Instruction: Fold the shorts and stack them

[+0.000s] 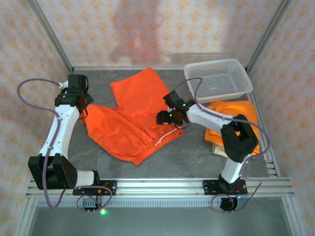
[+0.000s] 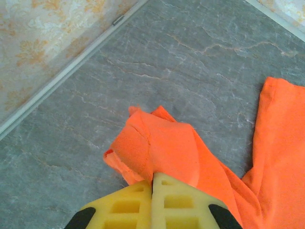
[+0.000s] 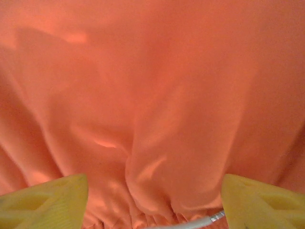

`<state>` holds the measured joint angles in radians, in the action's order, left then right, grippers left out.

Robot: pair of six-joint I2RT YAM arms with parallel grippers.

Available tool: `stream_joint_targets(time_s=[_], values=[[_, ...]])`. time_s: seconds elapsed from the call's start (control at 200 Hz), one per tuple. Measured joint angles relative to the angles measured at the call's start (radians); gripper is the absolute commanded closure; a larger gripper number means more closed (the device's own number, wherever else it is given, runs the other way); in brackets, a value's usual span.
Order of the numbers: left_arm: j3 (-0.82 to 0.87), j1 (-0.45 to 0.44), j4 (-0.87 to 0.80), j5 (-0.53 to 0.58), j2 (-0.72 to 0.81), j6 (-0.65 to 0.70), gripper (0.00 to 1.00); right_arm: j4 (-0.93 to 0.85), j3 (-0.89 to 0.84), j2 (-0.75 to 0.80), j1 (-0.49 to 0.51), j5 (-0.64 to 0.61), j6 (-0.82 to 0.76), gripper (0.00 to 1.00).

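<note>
At mid-table, bright orange cloth shorts (image 1: 129, 129) are being pinched at the left hem by the left gripper (image 2: 152, 179); their waistband is being straddled by the released right gripper (image 3: 153, 200).

Left arm: you have it based at 7 o'clock, reaching up to 10 o'clock | left gripper (image 2: 152, 179): yellow fingers pressed together, pinching the orange shorts (image 2: 162, 148) | Right arm: based at 5 o'clock, elbow bent at 4 o'clock, forearm stretched toward 9 o'clock | right gripper (image 3: 153, 195): your jaws stand wide apart, facing down.
</note>
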<state>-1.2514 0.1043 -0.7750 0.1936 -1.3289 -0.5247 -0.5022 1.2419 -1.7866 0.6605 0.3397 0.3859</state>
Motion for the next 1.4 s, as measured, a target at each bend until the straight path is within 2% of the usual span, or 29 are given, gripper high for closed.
stream_joint_targets(time_s=[0.24, 0.495, 0.676, 0.776, 0.861, 0.936, 0.976, 1.151, 1.276, 1.401], values=[[0.054, 0.000, -0.003, 0.030, 0.032, -0.029, 1.00, -0.097, 0.133, -0.198, -0.029, -0.054, 0.013, 0.31], [0.132, 0.000, -0.007, 0.025, 0.140, -0.061, 1.00, -0.173, 0.348, -0.334, -0.183, -0.110, -0.087, 0.30], [0.184, 0.000, -0.011, 0.015, 0.180, -0.076, 1.00, -0.188, 0.365, -0.340, -0.253, -0.143, -0.157, 0.28], [0.201, 0.000, -0.014, 0.010, 0.182, -0.080, 1.00, -0.159, 0.290, -0.265, -0.245, -0.141, -0.183, 0.26], [0.214, 0.000, -0.014, -0.001, 0.182, -0.080, 1.00, -0.142, 0.190, -0.128, -0.208, -0.147, -0.203, 0.23], [0.225, 0.000, -0.013, -0.006, 0.181, -0.080, 1.00, -0.133, 0.128, 0.010, -0.149, -0.167, -0.232, 0.10], [0.230, 0.000, -0.014, -0.007, 0.180, -0.080, 1.00, -0.130, 0.111, 0.076, -0.107, -0.183, -0.251, 0.08], [0.240, 0.000, -0.013, -0.010, 0.176, -0.080, 1.00, -0.115, 0.067, 0.208, 0.127, -0.282, -0.310, 0.12], [0.240, 0.000, -0.012, -0.010, 0.172, -0.080, 1.00, -0.130, -0.007, 0.188, 0.281, -0.325, -0.345, 0.19], [0.240, 0.000, -0.011, -0.010, 0.158, -0.080, 1.00, -0.165, -0.034, 0.130, 0.374, -0.346, -0.366, 0.23]])
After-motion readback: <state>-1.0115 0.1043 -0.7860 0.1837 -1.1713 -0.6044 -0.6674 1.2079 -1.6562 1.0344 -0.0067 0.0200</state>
